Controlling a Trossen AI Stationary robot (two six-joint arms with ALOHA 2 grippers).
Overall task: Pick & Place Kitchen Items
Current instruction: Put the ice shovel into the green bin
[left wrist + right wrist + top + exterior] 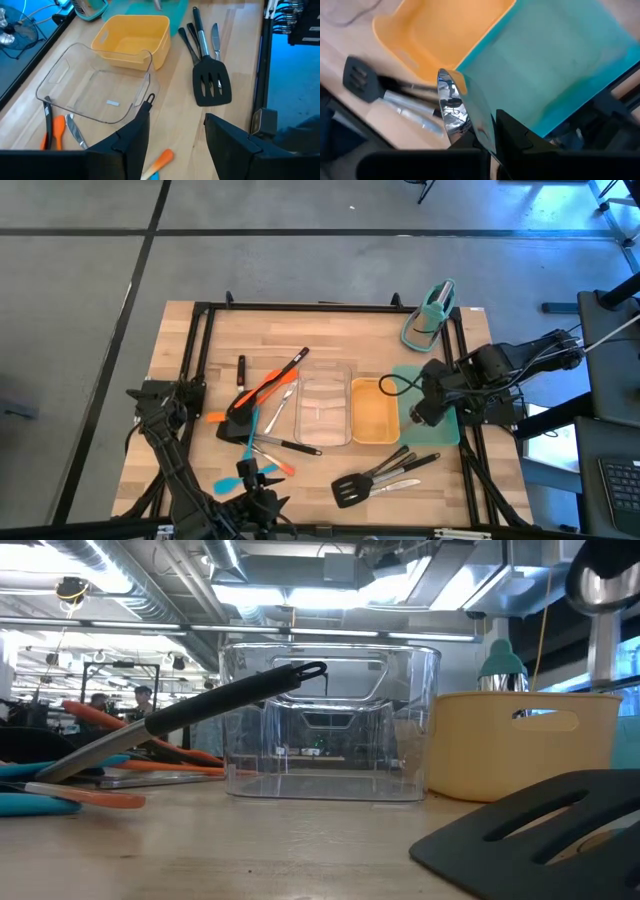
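Observation:
My right gripper (424,416) (487,142) hangs over the right side of the table, shut on a shiny steel spoon (451,107), above the line where the yellow tray (373,412) meets the teal tray (432,408). My left gripper (175,134) (265,492) is open at the near left, with nothing between its fingers, above a blue spatula (232,481) and an orange-tipped one (162,159). Black slotted turners (362,483) (212,87) lie flat near the front edge. Orange tongs (265,388) and more utensils lie left of the clear tray (322,408). My right gripper pinches the spoon's handle (482,132) between its two fingers, close to the bowl. The fingers point down. The bowl (449,102) sticks out past the fingertips, and the spoon is lifted clear of both trays.
A teal stand-like object (430,315) sits at the far right corner. A black-handled utensil (220,708) slants up in front of the clear tray's near wall (127,112). A black frame (300,307) runs around the tabletop.

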